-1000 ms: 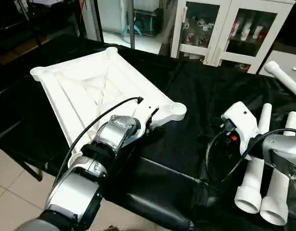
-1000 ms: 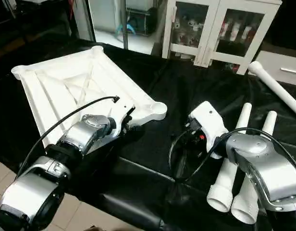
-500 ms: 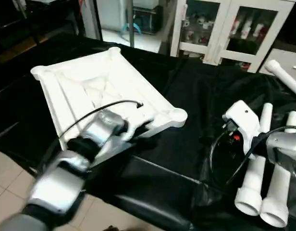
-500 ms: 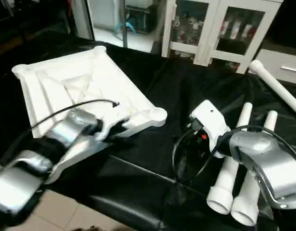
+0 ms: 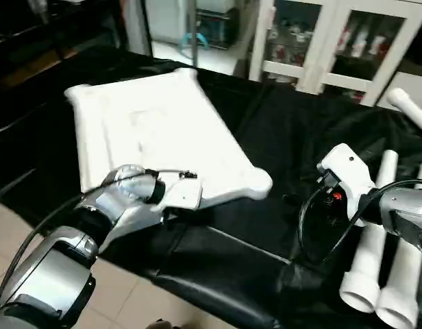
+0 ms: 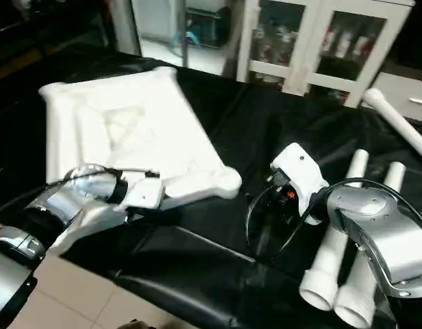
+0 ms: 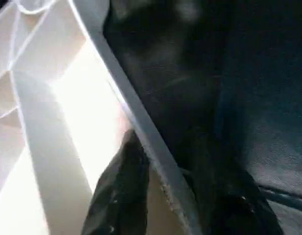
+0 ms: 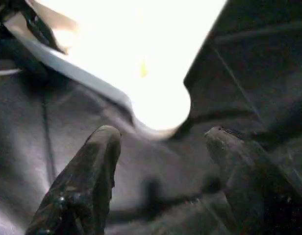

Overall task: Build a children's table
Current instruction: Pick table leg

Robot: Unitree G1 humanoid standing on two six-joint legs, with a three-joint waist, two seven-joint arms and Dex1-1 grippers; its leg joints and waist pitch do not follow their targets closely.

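L gripper (image 7: 158,196): fingers (image 7: 119,196) were seen clamped on the near rim of the white tabletop (image 5: 163,130), one finger inside the rim, one outside. R gripper (image 8: 161,166): fingers (image 8: 87,181) were partly spread w/ nothing between them, aimed at the tabletop's rounded corner socket (image 8: 161,105), not touching. Tabletop was found on the left part of the black-covered work table (image 5: 279,130), near edge apparently raised at the grip. Two white legs (image 5: 375,274) were laid side by side at near right, a third leg (image 5: 410,110) at far right. White cabinet (image 5: 327,41) w/ glass doors was noted beyond.
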